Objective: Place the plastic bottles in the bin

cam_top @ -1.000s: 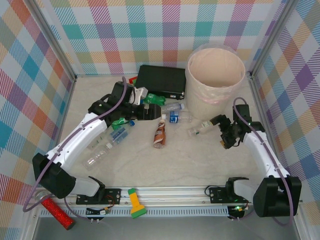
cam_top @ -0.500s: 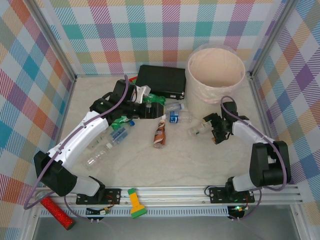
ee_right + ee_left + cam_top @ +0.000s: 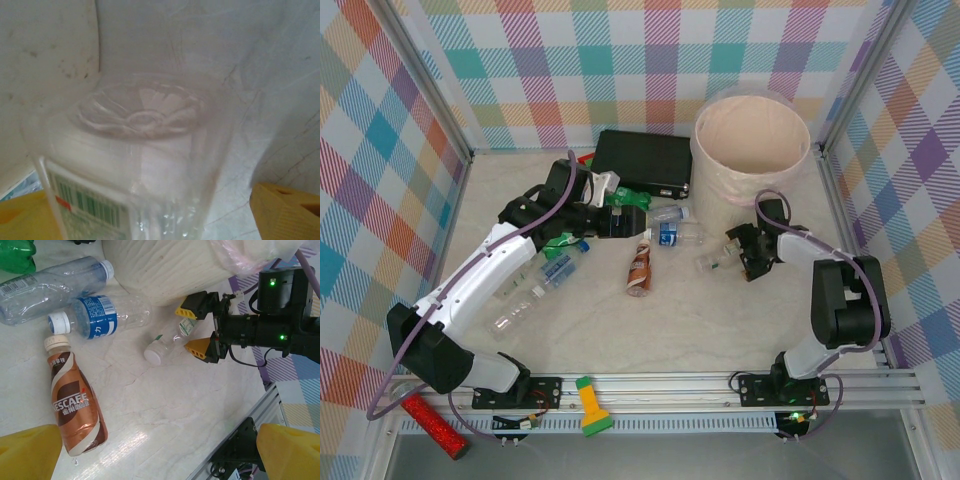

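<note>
Right gripper (image 3: 737, 256) has reached the three o'clock bottle (image 3: 713, 263), jaws open around it, ready to grab; left gripper (image 3: 623, 223) open, empty.

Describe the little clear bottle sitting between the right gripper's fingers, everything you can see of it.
The small bottle is thin clear plastic, seemingly empty, with a white cap and a white-and-green barcode label. It lies on its side on the pale table near the bin, with its cap pointing away from the right gripper. The yellow fingers straddle its moulded base; contact is unclear.
</note>
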Available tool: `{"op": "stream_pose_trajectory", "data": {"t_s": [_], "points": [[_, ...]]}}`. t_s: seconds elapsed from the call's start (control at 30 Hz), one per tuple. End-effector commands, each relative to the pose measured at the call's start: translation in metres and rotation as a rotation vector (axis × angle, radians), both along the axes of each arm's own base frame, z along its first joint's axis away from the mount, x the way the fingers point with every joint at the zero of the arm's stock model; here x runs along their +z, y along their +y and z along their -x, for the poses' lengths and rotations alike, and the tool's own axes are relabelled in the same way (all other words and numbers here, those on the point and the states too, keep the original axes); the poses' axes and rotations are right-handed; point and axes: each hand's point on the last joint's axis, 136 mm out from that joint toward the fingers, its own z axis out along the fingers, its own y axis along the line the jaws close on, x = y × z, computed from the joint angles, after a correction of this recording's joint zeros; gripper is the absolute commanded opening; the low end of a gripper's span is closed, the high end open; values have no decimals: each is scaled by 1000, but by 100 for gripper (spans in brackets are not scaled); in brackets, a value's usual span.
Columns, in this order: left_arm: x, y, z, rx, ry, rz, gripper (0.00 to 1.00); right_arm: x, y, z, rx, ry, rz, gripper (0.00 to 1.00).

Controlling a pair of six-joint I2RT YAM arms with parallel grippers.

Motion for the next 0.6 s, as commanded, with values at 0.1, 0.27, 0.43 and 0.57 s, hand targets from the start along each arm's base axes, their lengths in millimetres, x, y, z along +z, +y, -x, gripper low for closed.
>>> {"op": "stream_pose_trajectory", "data": {"t_s": [0.1, 0.27, 0.43, 0.57], "points": [[12, 5, 6, 1, -34, -8, 100, 0, -12, 21, 6, 79, 83, 85], [10, 4, 5, 1, -32, -8, 100, -7, -20, 50, 11, 155, 119, 78], [10, 2, 4, -4, -31, -6, 100, -8, -19, 59, 5, 163, 100, 72], [9, 3, 5, -5, -29, -6, 99, -4, -20, 57, 25, 176, 114, 73]]}}
